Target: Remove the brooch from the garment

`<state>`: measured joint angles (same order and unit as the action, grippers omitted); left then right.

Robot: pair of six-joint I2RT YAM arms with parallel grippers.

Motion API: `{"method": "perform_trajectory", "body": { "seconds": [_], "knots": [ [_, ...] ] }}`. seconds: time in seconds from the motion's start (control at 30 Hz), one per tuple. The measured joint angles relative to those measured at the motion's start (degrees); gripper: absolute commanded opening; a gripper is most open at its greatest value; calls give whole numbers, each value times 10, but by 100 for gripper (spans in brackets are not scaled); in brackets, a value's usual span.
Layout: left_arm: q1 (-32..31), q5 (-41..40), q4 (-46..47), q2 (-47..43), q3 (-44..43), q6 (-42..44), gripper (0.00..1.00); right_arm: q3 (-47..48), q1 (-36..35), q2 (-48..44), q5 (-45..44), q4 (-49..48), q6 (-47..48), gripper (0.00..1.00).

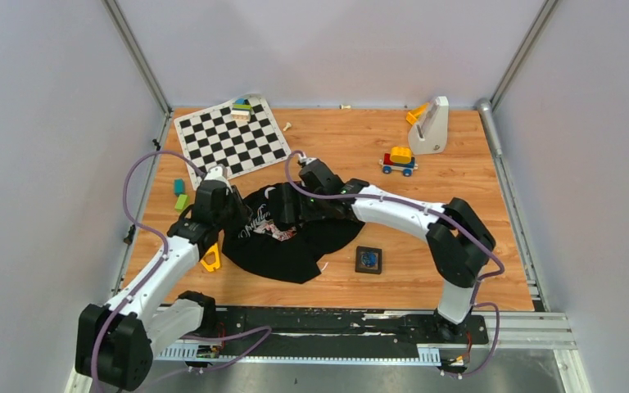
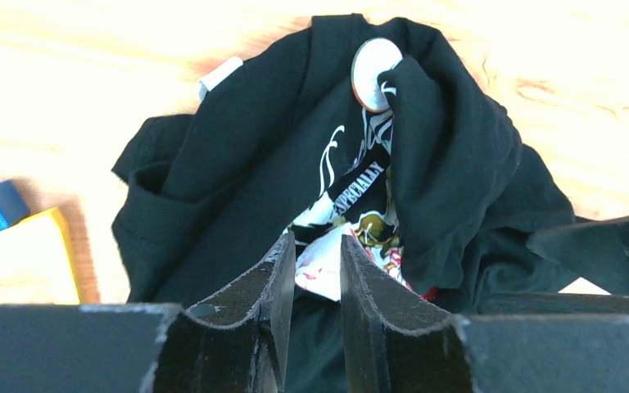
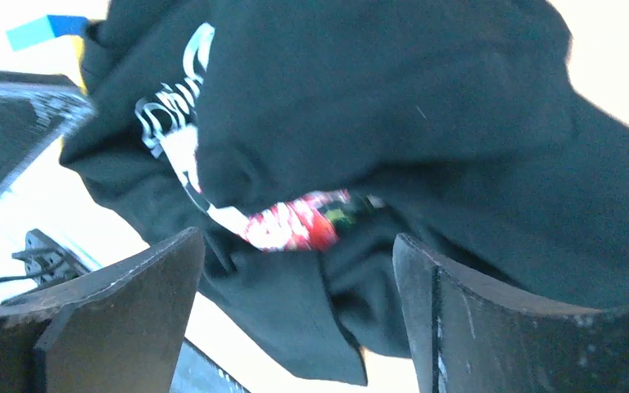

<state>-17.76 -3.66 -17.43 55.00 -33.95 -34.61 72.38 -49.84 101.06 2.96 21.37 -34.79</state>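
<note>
The garment is a crumpled black shirt (image 1: 295, 246) with a white, red and yellow print, lying mid-table. In the left wrist view the brooch (image 2: 374, 72) sits on a fold at the far side of the shirt (image 2: 237, 147). It is a small round disc with a dark rim, and its face looks pale here. I cannot make it out from above. My left gripper (image 2: 318, 246) hovers at the shirt's left side (image 1: 233, 214), its jaws a narrow gap apart with nothing between them. My right gripper (image 3: 295, 246) stands wide open over the shirt (image 3: 426, 106), near the print (image 1: 282, 214), holding nothing.
A black square tray (image 1: 368, 259) with a small blue thing in it lies right of the shirt. A yellow piece (image 1: 210, 260) and green blocks (image 1: 179, 195) lie to the left. Behind are a checkered mat (image 1: 231, 137), a toy car (image 1: 399, 160) and a white stand (image 1: 432, 124).
</note>
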Motion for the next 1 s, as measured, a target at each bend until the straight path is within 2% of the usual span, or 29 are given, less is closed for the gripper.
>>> {"method": "perform_trajectory", "body": {
  "seconds": [0.03, 0.07, 0.17, 0.23, 0.27, 0.3, 0.33, 0.43, 0.53, 0.63, 0.87, 1.0],
  "knots": [
    [11, 12, 6, 10, 1, 0, 33, 19, -5, 18, -2, -7, 3, 99],
    [20, 26, 16, 23, 1, 0, 32, 42, -9, 37, -5, -12, 8, 100],
    [39, 52, 38, 49, 0, 0, 30, 113, -16, 94, -27, -11, 21, 99],
    [59, 75, 50, 69, 0, 0, 30, 177, -19, 144, -47, -3, 29, 95],
    [68, 82, 56, 77, 0, 0, 30, 200, -19, 165, -55, -2, 32, 89],
    [76, 90, 60, 85, 0, 0, 30, 220, -19, 184, -66, 2, 35, 79],
    [82, 96, 63, 92, 0, 1, 31, 235, -19, 201, -79, 7, 39, 63],
    [89, 109, 70, 104, -2, 1, 31, 254, -17, 233, -118, 25, 52, 23],
    [89, 130, 85, 115, -2, 0, 32, 254, -8, 240, -128, 40, 55, 2],
    [89, 164, 106, 128, -2, 2, 37, 230, 2, 224, -125, 21, 60, 0],
    [89, 249, 178, 139, 0, -1, 44, 23, 9, 81, -86, -99, 83, 0],
    [89, 284, 198, 139, 0, -10, 46, -33, 9, 28, -63, -139, 96, 0]
  ]
}}
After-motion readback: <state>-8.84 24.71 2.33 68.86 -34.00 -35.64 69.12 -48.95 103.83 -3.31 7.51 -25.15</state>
